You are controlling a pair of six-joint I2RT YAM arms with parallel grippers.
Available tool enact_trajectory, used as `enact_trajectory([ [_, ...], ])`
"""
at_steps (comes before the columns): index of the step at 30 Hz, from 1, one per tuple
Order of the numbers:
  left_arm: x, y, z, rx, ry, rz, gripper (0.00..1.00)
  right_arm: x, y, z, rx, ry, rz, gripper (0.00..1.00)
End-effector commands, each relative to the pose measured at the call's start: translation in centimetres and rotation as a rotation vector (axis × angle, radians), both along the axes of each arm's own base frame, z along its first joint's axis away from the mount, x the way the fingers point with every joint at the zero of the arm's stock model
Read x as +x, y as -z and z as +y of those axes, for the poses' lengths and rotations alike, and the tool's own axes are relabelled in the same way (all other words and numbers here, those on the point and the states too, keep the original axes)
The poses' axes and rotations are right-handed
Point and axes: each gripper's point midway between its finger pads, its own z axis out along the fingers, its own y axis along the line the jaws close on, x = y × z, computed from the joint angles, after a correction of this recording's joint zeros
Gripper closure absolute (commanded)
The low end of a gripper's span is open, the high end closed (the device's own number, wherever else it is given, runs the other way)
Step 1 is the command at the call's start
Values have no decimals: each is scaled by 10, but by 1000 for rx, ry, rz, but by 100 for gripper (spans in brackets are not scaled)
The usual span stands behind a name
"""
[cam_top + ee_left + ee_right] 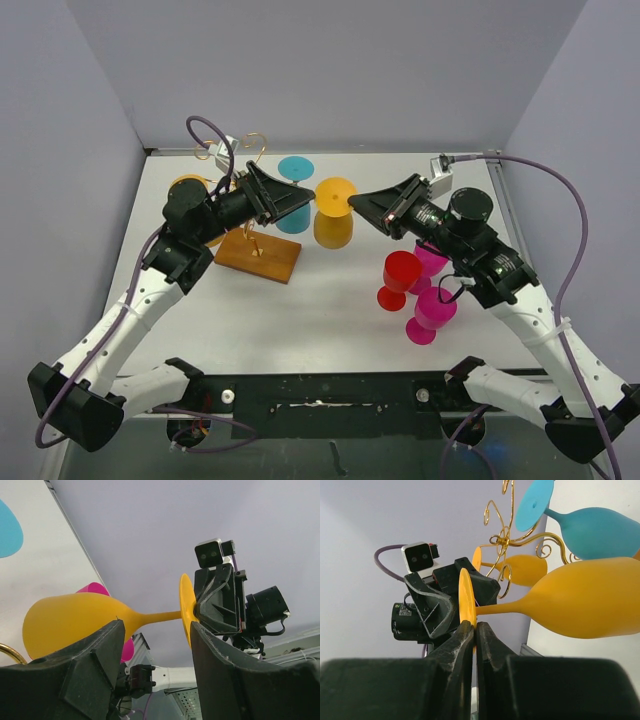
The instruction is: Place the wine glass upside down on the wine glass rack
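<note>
Right jaws clenched on the foot rim of the orange wine glass (590, 600), left jaws closing around its stem, glass aloft beside the wine glass rack (262, 257): thin edge pinch could slip or pivot mid-handover, dropping it onto the surface (300, 320).

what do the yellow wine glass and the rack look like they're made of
The yellow wine glass looks like plastic: opaque, evenly coloured, with a soft satin sheen. The wine glass rack seems to be thin metal wire with a shiny gold finish, bent into curls. Its base looks like wood, orange-brown and matte, though any grain is too small to see.
</note>
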Motion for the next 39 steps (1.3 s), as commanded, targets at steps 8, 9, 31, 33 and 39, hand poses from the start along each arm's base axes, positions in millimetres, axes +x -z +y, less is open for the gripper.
enact_trajectory([
  [8,-9,-27,-2,-62,48,-9,58,-3,-13,23,31,-112,-90,100],
  [9,-9,-27,-1,-63,47,-8,61,-3,-12,24,30,-115,-88,100],
  [31,0,-25,33,-40,-184,71,100,-5,-4,19,0,-122,-180,35],
  [33,2,-26,38,-50,-216,84,100,-3,-3,10,-18,-89,-188,31],
  [39,10,-28,45,-86,-268,129,100,6,-4,-22,-86,60,-219,29],
])
